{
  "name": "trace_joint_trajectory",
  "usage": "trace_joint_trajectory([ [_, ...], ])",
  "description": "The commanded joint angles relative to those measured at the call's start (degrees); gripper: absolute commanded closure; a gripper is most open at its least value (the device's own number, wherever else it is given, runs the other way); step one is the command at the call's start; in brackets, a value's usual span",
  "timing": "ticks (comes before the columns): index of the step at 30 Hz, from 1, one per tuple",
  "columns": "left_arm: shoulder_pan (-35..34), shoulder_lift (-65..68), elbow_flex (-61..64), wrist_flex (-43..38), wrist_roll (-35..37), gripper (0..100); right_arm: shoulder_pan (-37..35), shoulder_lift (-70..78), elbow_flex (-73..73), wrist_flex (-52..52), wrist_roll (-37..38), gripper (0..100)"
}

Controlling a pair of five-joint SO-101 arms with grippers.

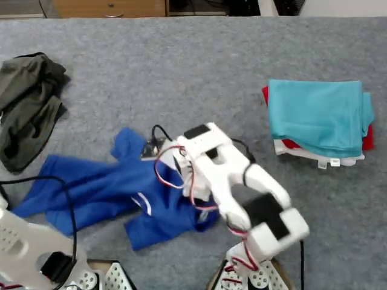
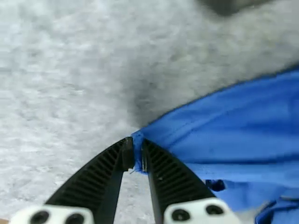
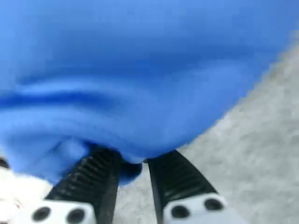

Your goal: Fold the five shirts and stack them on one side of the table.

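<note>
A blue shirt lies crumpled on the grey table, left of centre. My left gripper is shut on a corner of the blue shirt, pinching its hem just above the table. My right gripper is shut on a bunched fold of the blue shirt. In the high view the right arm reaches over the shirt's right half, and the left arm sits at the near left corner. A folded stack with a teal shirt on top of red and white ones rests at the right.
A dark olive shirt lies unfolded at the far left. Bare grey table stretches across the back and between the blue shirt and the stack. Black cables trail over the blue shirt near the left arm.
</note>
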Motion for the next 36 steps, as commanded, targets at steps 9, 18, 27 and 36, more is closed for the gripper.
trace_joint_trajectory([
  [9, -10.55, -3.03, -2.37, -6.95, 1.05, 98, 2.95, -32.92, 3.12, 3.34, 8.26, 84.6],
  [18, -13.54, -3.38, -10.11, -9.05, 5.89, 98, 1.98, -20.26, -10.95, -15.91, -3.25, 77.5],
  [27, -13.63, -3.38, -14.95, -8.97, 15.38, 98, -15.34, 23.16, -46.90, -7.65, -14.77, 77.5],
  [36, -13.36, -3.38, -16.35, -8.97, 15.12, 98, -20.35, 55.87, -95.08, 15.38, -15.91, 77.5],
])
